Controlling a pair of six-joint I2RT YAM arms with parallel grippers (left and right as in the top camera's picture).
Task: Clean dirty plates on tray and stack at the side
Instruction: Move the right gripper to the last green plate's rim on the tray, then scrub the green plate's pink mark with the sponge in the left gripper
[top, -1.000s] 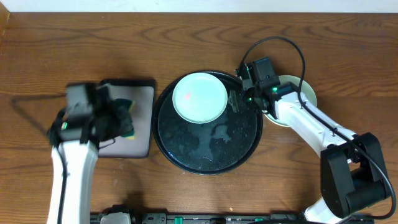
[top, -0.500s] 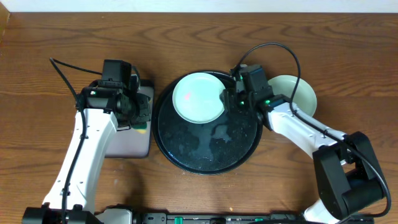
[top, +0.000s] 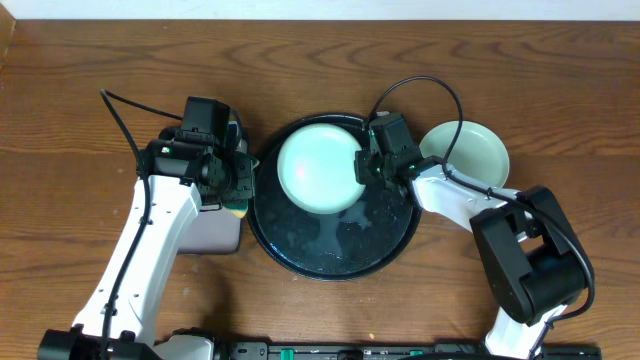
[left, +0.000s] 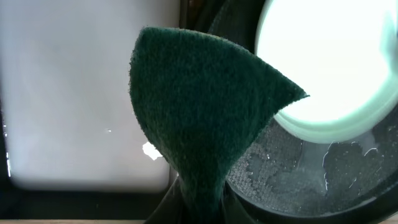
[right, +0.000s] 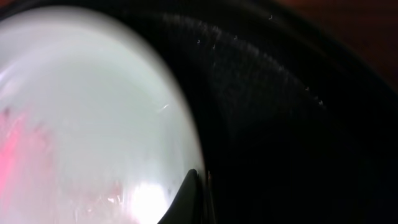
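My right hand (top: 366, 166) pinches the rim of the pale mint-green plastic plate (top: 316, 168), steadying it in the wet round black tray (top: 330, 252); my left hand (top: 238, 190) clamps a dark green scouring pad (left: 205, 124), ready for scrubbing.

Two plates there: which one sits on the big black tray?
The mint-green plate, pinched at its rim by the right end effector. The other plate lies on the wooden table beside the tray.

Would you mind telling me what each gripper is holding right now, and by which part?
The left gripper holds the green sponge by its lower corner; the right gripper pinches the mint plate at the rim nearest it.
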